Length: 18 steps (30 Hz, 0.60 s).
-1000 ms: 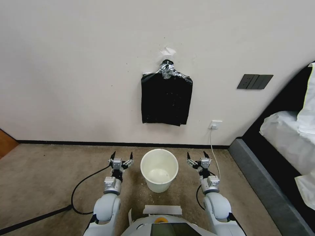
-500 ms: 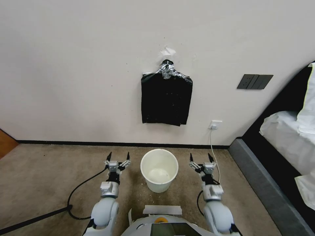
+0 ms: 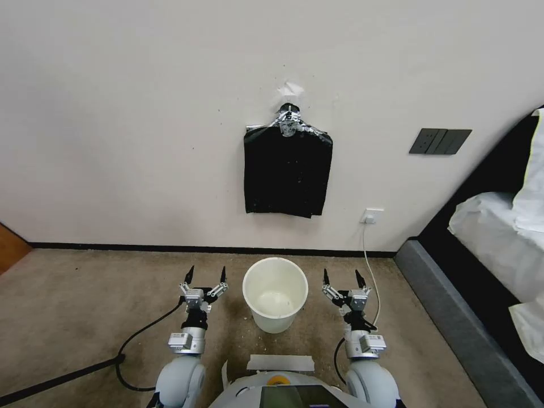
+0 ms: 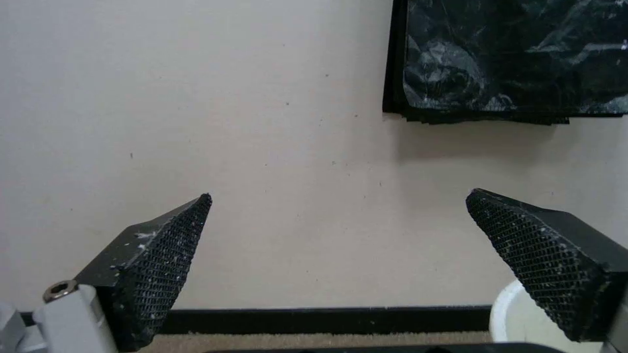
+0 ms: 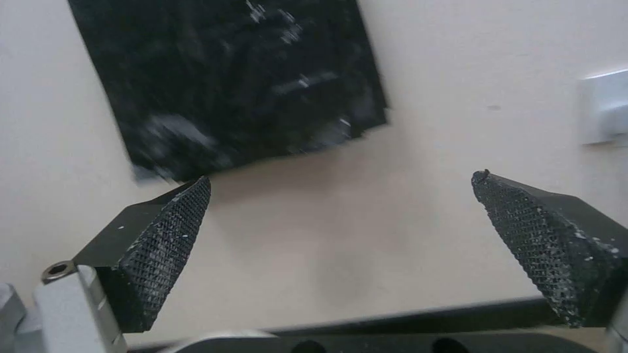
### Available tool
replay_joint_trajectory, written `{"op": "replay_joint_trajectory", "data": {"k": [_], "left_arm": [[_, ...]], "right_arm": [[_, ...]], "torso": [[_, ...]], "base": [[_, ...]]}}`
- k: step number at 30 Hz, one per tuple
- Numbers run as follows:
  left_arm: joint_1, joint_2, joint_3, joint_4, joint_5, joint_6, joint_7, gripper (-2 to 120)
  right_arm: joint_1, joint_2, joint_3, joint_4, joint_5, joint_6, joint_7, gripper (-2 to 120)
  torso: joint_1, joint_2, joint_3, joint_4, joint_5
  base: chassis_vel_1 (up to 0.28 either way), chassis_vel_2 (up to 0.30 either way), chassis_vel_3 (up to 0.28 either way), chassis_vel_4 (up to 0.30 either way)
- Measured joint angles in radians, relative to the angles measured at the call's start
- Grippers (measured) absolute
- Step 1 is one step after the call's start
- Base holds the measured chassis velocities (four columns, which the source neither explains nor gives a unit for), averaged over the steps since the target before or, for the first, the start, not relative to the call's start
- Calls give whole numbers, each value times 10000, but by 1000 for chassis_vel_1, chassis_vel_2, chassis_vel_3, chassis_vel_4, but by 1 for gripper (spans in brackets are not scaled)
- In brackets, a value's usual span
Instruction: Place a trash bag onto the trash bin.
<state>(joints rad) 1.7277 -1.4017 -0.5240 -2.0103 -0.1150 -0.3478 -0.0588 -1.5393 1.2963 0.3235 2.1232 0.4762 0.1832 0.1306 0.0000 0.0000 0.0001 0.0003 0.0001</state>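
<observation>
Flanking the bin, both grippers empty, no bag picked yet

Gaping wide on both sides: the left gripper has its jaws well apart with nothing between them, same for the right gripper. In the left wrist view the left gripper frames bare wall, its mesh pads clean of any plastic; the right gripper likewise holds nothing. Judged reason for the spread jaws: ready to pinch thin film.

Outward from there: the trash bin stands upright on the carpet between the two grippers, left gripper at its 9 o'clock, right gripper at its 3 o'clock, both near but apart from the rim. Bin is empty and unlined. Symmetric stance likely keeps each arm free to take one side of a bag mouth.

Farther out, at the bin's 12 o'clock and well apart from it, the stack of black bags hangs flat on the wall, taped at the top. Glossy crinkled front sheet shows in the wrist views. Can't tell a single trash bag apart from the stack; none is loose. Both grippers point nearly level toward the wall below it.

Task looks barely begun: bag not grasped, bin bare.
</observation>
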Motion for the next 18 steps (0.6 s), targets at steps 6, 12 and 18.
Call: {"op": "replay_joint_trajectory", "data": {"k": [6,12,18], "left_arm": [[148,-58,-284,-130,9,-16,21,100],[425,-290,-602,-421,65,-26,29,100],[645,-386,-824,-550,86,-134,36,100]], "right_arm": [[1763,-874,-561,-199,1967,-638,224,100],[5404,-972,-1301,-924,5011,-1675,1143,100],[7804,-221,-1423,-1774,7285,-2206,1394,100]], "torso": [[0,0,0,-4,-2],[2,0,0,-2,-4],[4,0,1,-1,-2]], "base": [[0,0,0,0],[0,0,0,0],[0,0,0,0]]}}
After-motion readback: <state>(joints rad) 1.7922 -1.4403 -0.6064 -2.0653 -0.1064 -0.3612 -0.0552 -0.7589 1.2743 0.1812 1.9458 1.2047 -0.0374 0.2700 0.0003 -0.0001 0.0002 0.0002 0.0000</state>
